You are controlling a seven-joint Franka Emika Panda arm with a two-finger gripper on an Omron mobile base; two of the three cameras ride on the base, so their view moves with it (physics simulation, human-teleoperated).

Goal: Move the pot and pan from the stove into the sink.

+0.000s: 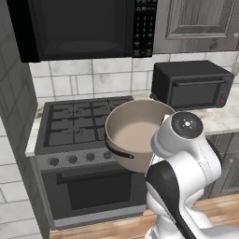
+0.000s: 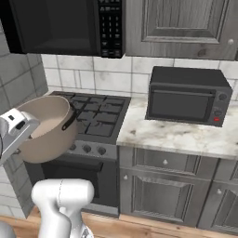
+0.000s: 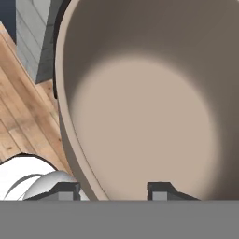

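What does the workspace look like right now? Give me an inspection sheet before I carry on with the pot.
Surface: stove grates bare; marble counter beside it.
Job's things: pot lifted off the stove, hanging in front of its front edge over the floor, tilted, nothing inside. Pan and sink: nothing seen.
Clutter: black toaster oven on the counter.
Grippers: pincer closed on the pot's rim, one finger inside the wall, one outside.
Cables: nothing seen.
Surroundings: microwave over the stove, grey cabinets below the counter, tiled wall, wood floor.
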